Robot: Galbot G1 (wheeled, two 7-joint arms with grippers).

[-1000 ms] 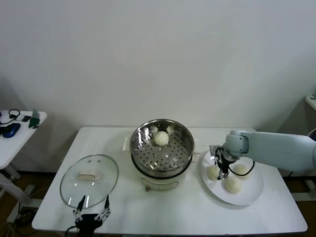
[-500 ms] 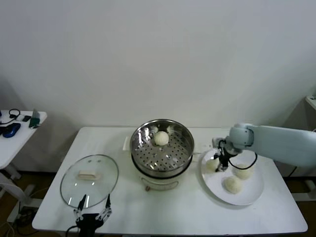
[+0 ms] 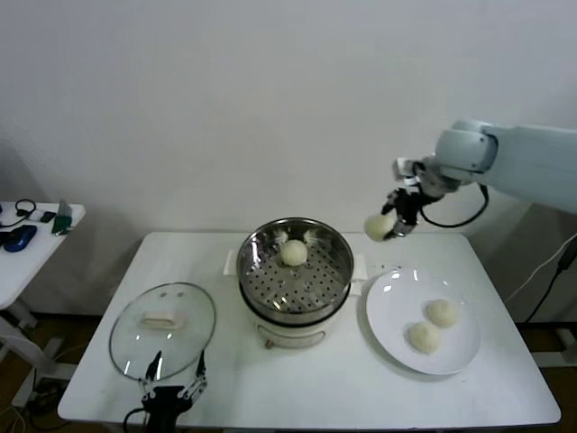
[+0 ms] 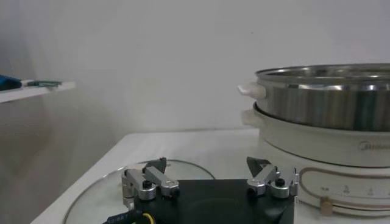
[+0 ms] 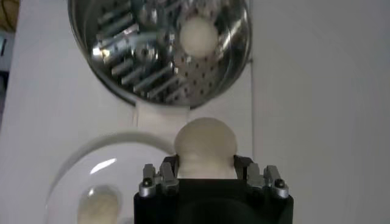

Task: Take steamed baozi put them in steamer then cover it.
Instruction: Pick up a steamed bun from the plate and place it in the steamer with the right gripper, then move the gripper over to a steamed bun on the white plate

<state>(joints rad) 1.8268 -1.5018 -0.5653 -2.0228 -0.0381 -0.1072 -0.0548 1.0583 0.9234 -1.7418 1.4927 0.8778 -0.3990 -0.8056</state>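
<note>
The white pot base carries faint grey lettering at its front, too small to read. On it sits the steamer, holding one baozi toward the back of its perforated floor. The right hand hangs in the air above the desk, between steamer and plate, its fingers closed on a second baozi; the wrist view shows that bun pinched between them. Two more baozi lie on the plate. The glass lid rests flat on the desk left of the steamer. The left hand sits at the desk's near edge by the lid, fingers spread wide, holding nothing.
</note>
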